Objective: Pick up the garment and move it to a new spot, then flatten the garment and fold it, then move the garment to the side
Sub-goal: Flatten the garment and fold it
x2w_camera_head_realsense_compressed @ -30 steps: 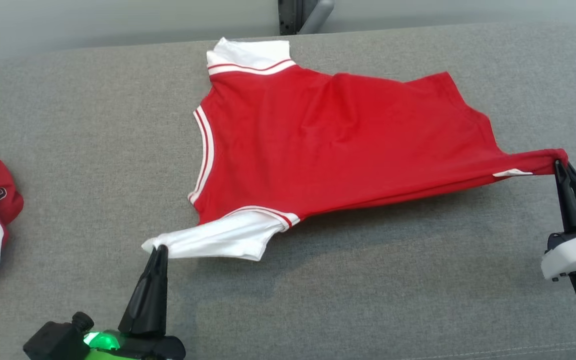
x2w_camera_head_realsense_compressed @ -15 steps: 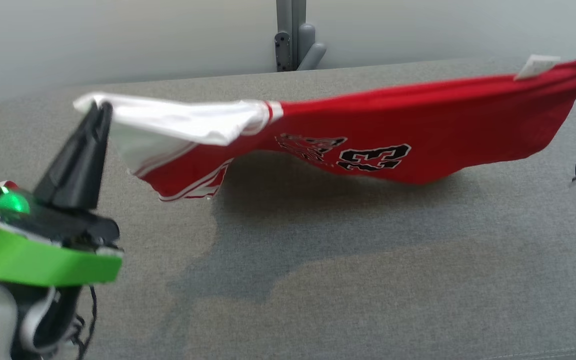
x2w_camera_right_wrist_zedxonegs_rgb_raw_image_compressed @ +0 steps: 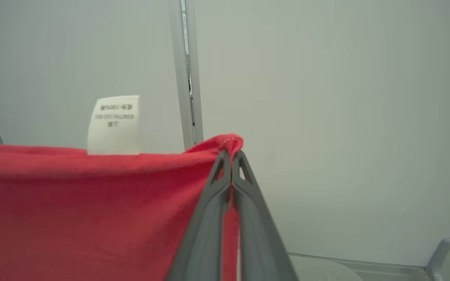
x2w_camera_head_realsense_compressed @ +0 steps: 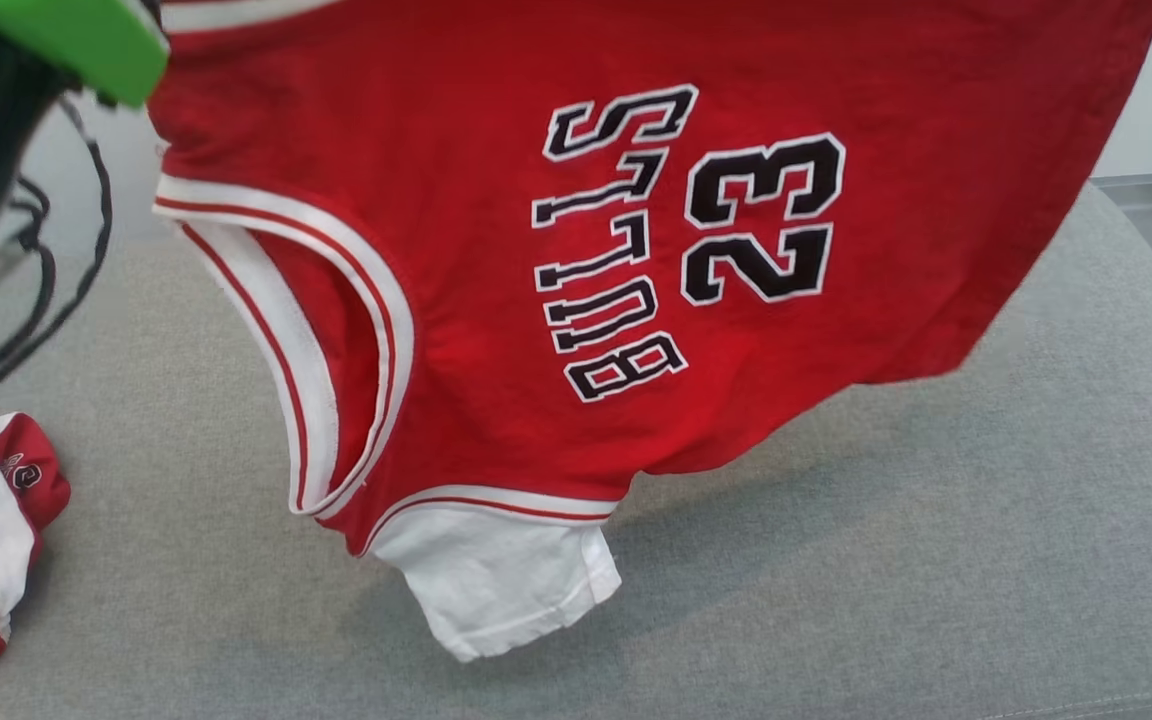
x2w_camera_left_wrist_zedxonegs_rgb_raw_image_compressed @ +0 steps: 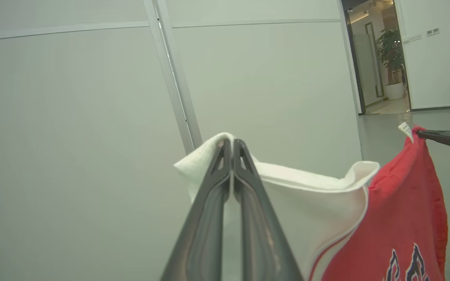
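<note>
Red garment [x2w_camera_head_realsense_compressed: 496, 300] (white-sleeved) aloft in clenched left pincer [x2w_camera_left_wrist_zedxonegs_rgb_raw_image_compressed: 233, 141], right pincer [x2w_camera_right_wrist_zedxonegs_rgb_raw_image_compressed: 231, 153].

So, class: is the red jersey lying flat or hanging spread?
Hanging spread: the red jersey hangs over the grey cushion, left claw pinching its white sleeve, right claw its red corner.

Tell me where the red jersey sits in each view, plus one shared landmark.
Head view: the jersey hangs across the top and middle.
Left wrist view: lower right, its white sleeve pinched in the left tool.
Right wrist view: lower left, its corner pinched in the right tool.
Shared landmark: the white label, in both wrist views.
</note>
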